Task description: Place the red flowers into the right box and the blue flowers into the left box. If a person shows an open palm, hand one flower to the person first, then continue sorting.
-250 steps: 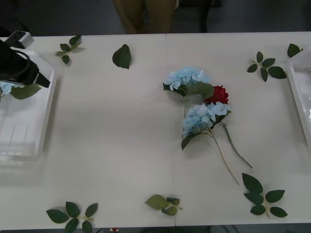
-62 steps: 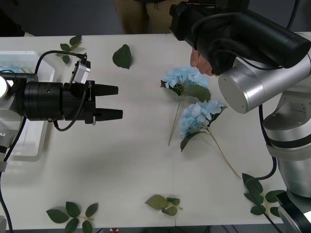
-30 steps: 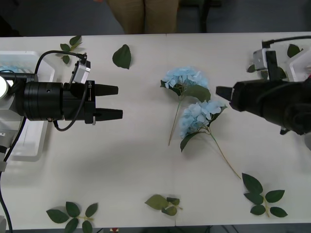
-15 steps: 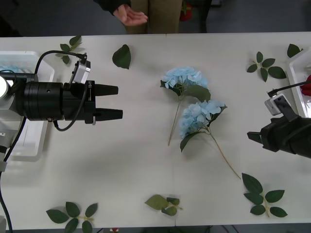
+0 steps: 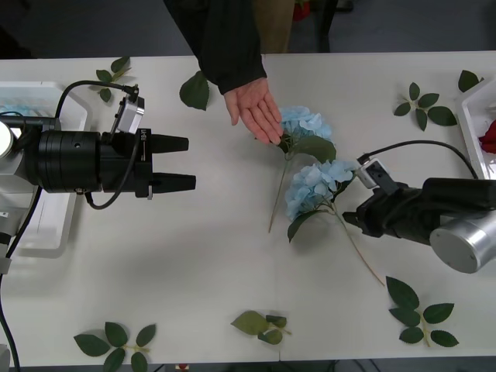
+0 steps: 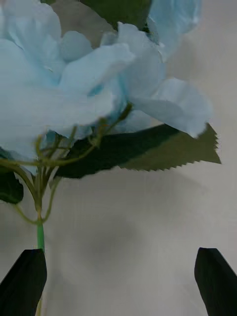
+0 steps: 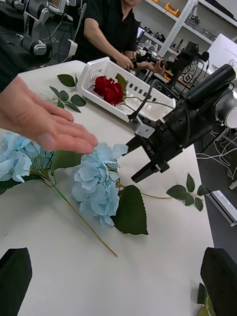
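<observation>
Two blue flowers lie mid-table: the upper one (image 5: 308, 124) and the lower one (image 5: 314, 186). A person's open palm (image 5: 256, 110) reaches in over the upper bloom, fingers flat. My right gripper (image 5: 349, 216) is open, low on the table beside the lower flower's stem; in the right wrist view its black fingers (image 6: 22, 281) flank the bloom (image 6: 64, 84) and green stem (image 6: 40, 236). My left gripper (image 5: 180, 163) hovers open, well left of the flowers. A red flower (image 5: 488, 136) lies in the right box (image 5: 470, 124). The left box (image 5: 48, 232) holds a blue flower (image 5: 14, 109).
Loose green leaf sprigs lie scattered: far left (image 5: 110, 74), one leaf (image 5: 194, 91) by the person's sleeve, far right (image 5: 425, 106), near right (image 5: 418, 314), near centre (image 5: 260, 325) and near left (image 5: 116, 342). Bare tabletop stretches between my left gripper and the flowers.
A person's arm has reached in, and the open palm now hangs over the upper blue flower. My right gripper moved left to the lower blue flower's stem. The left arm moved out from over the left box.
</observation>
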`<action>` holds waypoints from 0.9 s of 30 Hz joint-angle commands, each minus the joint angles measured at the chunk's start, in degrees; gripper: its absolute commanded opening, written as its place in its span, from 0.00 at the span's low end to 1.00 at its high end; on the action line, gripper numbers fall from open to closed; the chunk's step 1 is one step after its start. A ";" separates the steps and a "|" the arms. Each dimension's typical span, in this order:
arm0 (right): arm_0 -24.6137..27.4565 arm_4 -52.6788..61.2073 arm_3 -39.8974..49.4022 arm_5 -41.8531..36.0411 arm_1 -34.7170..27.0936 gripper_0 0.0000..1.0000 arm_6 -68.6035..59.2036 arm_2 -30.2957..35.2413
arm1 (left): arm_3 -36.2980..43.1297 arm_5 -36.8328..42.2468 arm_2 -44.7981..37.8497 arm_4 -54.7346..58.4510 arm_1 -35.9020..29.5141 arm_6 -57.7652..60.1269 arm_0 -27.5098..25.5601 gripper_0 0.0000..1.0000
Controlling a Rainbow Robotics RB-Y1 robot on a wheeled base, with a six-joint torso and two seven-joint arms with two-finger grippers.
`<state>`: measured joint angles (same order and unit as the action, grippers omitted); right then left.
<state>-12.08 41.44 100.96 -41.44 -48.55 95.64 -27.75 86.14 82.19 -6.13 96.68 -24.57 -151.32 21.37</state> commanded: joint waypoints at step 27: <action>-4.62 -0.48 -4.02 2.51 4.17 0.00 0.86 -4.77 | 1.84 -0.54 0.60 0.88 0.48 -3.68 0.26 1.00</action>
<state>-15.22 38.25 96.55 -40.07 -46.09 95.68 -34.71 86.14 82.19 -6.13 96.68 -24.56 -151.32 21.37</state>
